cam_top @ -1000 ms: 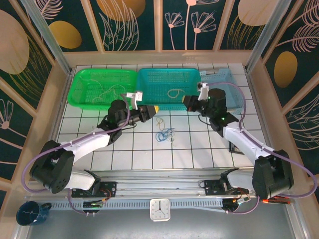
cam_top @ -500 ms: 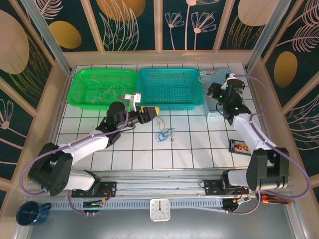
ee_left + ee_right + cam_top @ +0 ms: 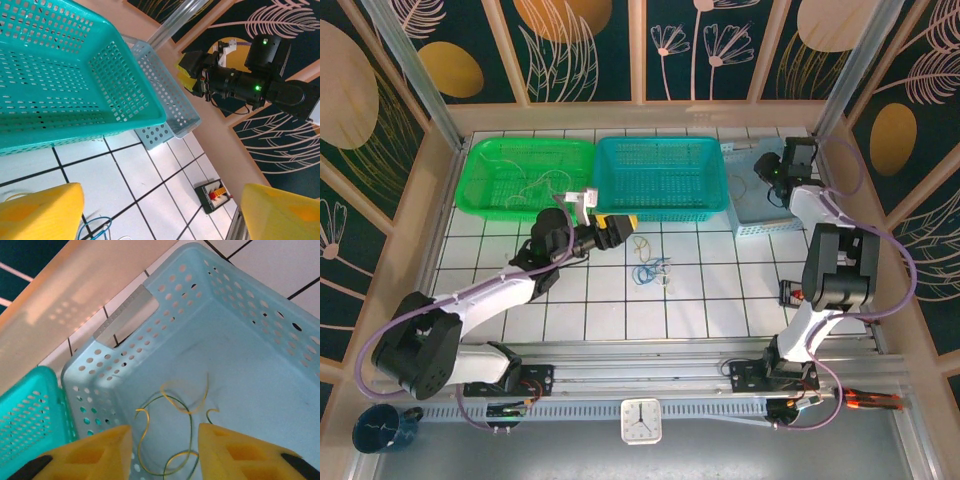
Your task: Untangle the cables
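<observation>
A blue cable (image 3: 648, 272) and a cream loop (image 3: 640, 245) lie curled just before the teal basket (image 3: 660, 142); a yellow-green cable (image 3: 187, 411) coils in the pale basket (image 3: 240, 405) beside it.

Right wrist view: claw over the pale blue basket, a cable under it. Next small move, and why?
Probably lift the right claw clear of the pale blue basket and swing it toward the tangle on the tiles. Its fingers stand apart, the yellow-green cable lies loose on the basket floor, and blue and cream cables lie looped together there.

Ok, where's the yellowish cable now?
In the right wrist view, the yellowish cable lies inside the pale blue basket, the rightmost of three, just beyond the right gripper.
</observation>
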Controlling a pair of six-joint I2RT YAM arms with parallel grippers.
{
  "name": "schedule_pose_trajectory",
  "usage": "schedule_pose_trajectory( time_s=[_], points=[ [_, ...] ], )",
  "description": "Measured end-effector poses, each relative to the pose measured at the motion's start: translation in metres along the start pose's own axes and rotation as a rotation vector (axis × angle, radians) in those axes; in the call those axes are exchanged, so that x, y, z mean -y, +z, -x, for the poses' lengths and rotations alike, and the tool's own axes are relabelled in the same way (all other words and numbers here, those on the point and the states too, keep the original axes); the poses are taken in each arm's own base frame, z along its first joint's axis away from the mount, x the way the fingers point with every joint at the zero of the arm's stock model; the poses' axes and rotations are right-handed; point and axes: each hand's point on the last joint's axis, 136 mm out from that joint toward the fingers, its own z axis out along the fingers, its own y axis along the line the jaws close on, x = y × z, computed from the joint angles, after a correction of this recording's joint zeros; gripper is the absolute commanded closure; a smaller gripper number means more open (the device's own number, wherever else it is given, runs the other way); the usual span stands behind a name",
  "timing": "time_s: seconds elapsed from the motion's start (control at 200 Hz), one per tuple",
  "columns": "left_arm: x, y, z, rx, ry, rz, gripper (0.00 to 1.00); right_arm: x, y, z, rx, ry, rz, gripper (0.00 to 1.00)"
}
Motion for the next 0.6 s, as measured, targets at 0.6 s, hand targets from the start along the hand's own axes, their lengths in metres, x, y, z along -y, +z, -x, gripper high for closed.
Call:
schedule_pose_trajectory(
  time_s=[0.6],
  points=[
    [-0.036, -0.012, -0.003, 0.075, -0.027, 0.155, 0.01, -0.125, -0.131, -0.089, -0.021, -0.183, 0.379, 0.57]
  ],
)
